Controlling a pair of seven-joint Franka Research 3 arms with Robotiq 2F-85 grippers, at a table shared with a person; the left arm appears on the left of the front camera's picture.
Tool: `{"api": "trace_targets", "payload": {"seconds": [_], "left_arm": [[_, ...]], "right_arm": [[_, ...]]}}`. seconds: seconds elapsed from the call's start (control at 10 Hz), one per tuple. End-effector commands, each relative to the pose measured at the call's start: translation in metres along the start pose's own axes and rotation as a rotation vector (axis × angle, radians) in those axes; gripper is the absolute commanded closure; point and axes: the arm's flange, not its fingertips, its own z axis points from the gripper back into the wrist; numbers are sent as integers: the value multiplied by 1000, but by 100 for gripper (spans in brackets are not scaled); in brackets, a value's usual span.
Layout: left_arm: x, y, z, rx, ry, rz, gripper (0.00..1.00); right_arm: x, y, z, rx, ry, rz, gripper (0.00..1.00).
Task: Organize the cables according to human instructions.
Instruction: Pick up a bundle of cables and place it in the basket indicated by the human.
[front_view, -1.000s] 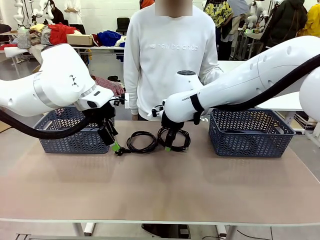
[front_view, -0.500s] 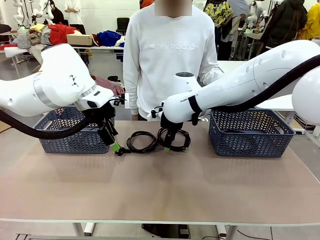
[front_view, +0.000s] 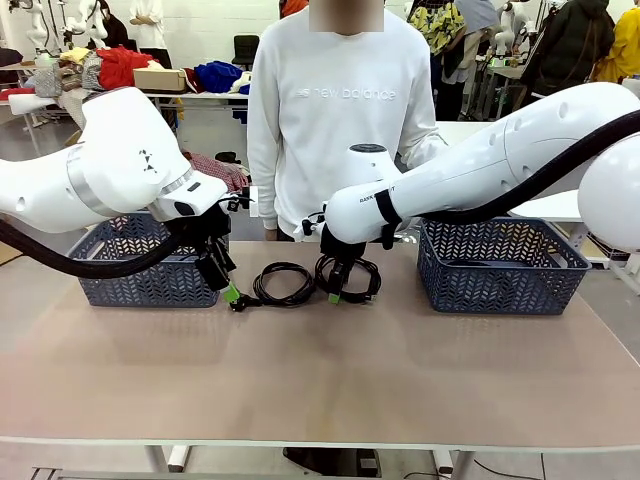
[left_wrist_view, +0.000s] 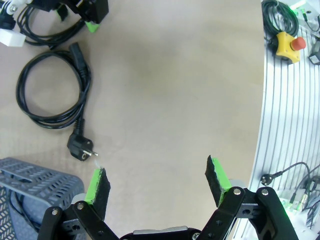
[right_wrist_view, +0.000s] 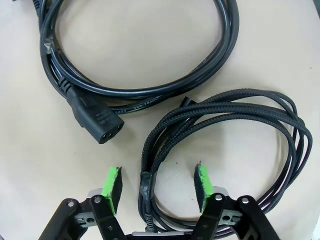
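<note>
Two cables lie at the far middle of the table: a smooth coil (front_view: 283, 283) with a plug, and a braided coil (front_view: 352, 276) to its right. My right gripper (front_view: 335, 291) is down on the braided coil. In the right wrist view its jaws (right_wrist_view: 157, 184) stand apart, straddling a bundle of the braided cable (right_wrist_view: 240, 115) without pinching it. The smooth cable (right_wrist_view: 150, 90) and its connector lie just beyond. My left gripper (front_view: 226, 285) hovers open beside the smooth coil's plug. The left wrist view has it (left_wrist_view: 157, 182) open over bare table, near the smooth coil (left_wrist_view: 52, 90).
A blue-grey basket (front_view: 150, 270) stands at the far left and another (front_view: 500, 268) at the far right. A person in a white sweatshirt (front_view: 335, 110) stands at the far edge. A yellow stop button (left_wrist_view: 287, 42) sits off the table's side.
My right gripper has sunk slightly onto the braided coil. The left arm and both coils have stayed put.
</note>
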Motion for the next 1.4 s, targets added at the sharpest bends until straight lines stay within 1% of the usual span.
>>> {"api": "trace_targets", "payload": {"seconds": [0.0,0.1,0.2,0.3,0.4,0.5,0.6,1.0,1.2,1.3], "left_arm": [[-1,0,1,4,1,4,0],[-1,0,1,4,1,4,0],[-1,0,1,4,1,4,0],[-1,0,1,4,1,4,0],[-1,0,1,4,1,4,0],[-1,0,1,4,1,4,0],[-1,0,1,4,1,4,0],[-1,0,1,4,1,4,0],[-1,0,1,4,1,4,0],[-1,0,1,4,1,4,0]], "right_arm": [[7,-1,3,5,7,-29,60],[8,-1,3,6,6,-31,45],[8,-2,3,9,6,-32,80],[8,-2,3,10,4,-33,65],[8,-2,3,13,0,-34,100],[8,-2,3,17,-3,-36,85],[8,-2,5,21,-10,-42,100],[4,0,18,17,-4,-123,100],[2,3,34,-52,-3,-180,100],[1,5,44,-62,7,-181,100]]}}
